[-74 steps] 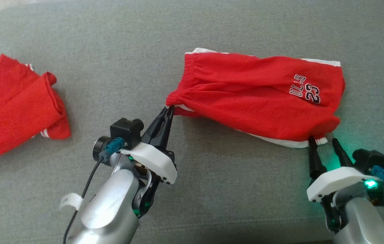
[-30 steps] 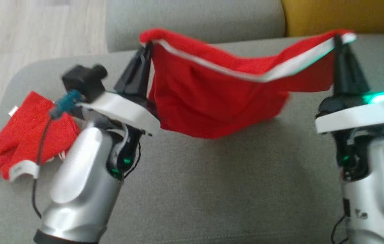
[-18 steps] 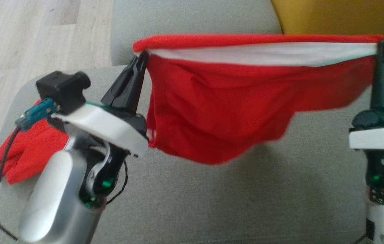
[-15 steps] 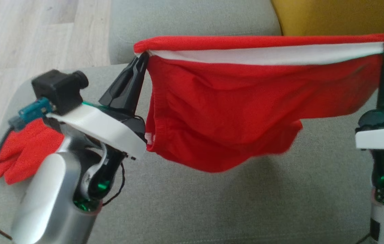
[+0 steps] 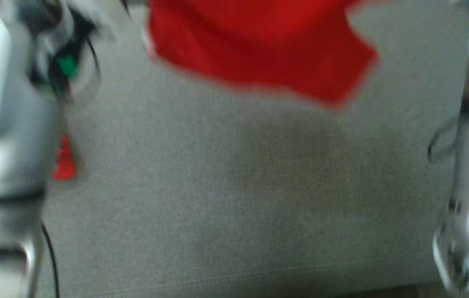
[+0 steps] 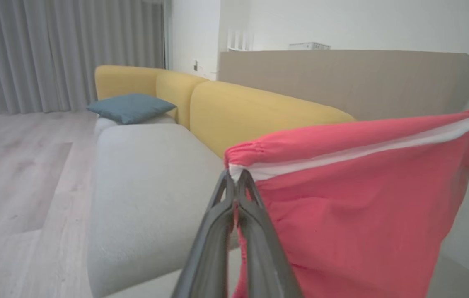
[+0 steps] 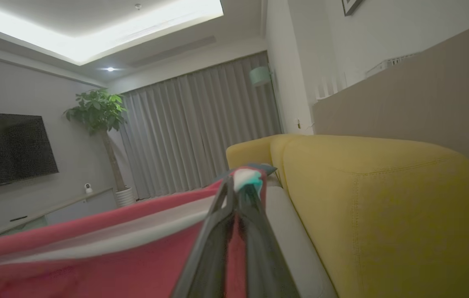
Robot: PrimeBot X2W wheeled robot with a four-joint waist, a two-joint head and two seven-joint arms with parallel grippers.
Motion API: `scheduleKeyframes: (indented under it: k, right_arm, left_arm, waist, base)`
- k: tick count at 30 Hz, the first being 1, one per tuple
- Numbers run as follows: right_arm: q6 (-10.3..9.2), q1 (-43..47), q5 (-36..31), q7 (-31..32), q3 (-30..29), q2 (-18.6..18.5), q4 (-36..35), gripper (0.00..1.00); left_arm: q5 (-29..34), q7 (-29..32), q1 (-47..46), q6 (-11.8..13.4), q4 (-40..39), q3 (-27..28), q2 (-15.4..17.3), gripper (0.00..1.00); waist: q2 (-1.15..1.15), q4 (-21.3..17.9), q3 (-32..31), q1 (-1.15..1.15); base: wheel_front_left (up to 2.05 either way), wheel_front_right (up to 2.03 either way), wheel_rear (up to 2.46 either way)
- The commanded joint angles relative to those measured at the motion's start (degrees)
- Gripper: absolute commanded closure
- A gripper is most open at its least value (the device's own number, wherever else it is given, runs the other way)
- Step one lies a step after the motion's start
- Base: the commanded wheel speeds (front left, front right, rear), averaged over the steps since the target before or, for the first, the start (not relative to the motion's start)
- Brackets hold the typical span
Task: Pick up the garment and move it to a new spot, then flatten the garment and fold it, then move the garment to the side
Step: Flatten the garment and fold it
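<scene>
1. Since a moment ago the shorts (image 5: 259,49) have gone higher above the cushion (image 5: 218,198).
2. The left gripper (image 6: 235,179) is clenched on one top corner and the right gripper (image 7: 238,185) on the other, both over the cushion.
3. Lifted, I'd say; setting down, flattening and folding remain.

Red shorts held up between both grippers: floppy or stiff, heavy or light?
Probably floppy: the red shorts sag in loose folds below the white-trimmed edge stretched between the left gripper and right gripper. Likely light: fingertip pinches alone carry them.
</scene>
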Motion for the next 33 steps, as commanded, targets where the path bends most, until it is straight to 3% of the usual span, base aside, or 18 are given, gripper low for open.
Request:
scheduleKeyframes:
  k: [1,6,11,22,28,33]
  right_arm:
    - [0.37,-7.62,-1.70,-2.40,1.83,-0.02,2.77,1.00]
    - [0.37,-23.20,-3.89,-11.63,1.46,-0.02,17.50,1.00]
    - [0.37,-29.39,-1.17,-17.82,2.21,-0.02,29.76,1.00]
    - [0.37,-19.84,5.33,-20.87,7.87,-0.02,48.47,1.00]
    - [0.37,-14.09,8.93,-17.98,8.28,-1.03,51.63,1.00]
    - [0.37,-7.80,10.43,-13.19,12.88,-4.38,50.86,1.00]
  left_arm:
    - [1.19,-2.16,-7.71,-0.63,2.77,3.34,1.79,1.00]
    - [3.15,-11.25,-21.54,-1.99,15.99,4.41,-0.61,1.00]
    - [3.15,-19.14,-26.83,-3.32,25.93,4.30,-4.11,1.00]
    - [0.18,-28.50,-16.00,-6.86,39.61,-0.05,-8.23,1.00]
    - [-0.73,-30.26,-7.23,-7.17,40.09,-4.95,-9.23,1.00]
    - [-1.92,-30.95,1.08,-7.20,37.55,-11.08,-9.31,1.00]
  waist:
    - [0.00,-1.23,8.51,0.00]
    - [0.00,-1.22,13.72,0.00]
    - [0.00,-0.76,16.72,0.00]
    - [0.00,0.46,15.82,0.00]
    - [0.00,1.86,12.35,0.00]
    - [0.00,2.44,8.24,0.00]
  base:
    - [0.00,0.00,0.00]
    - [0.00,0.00,0.00]
    - [0.00,0.00,0.00]
    - [0.00,0.00,0.00]
    - [0.00,0.00,0.00]
    - [0.00,0.00,0.00]
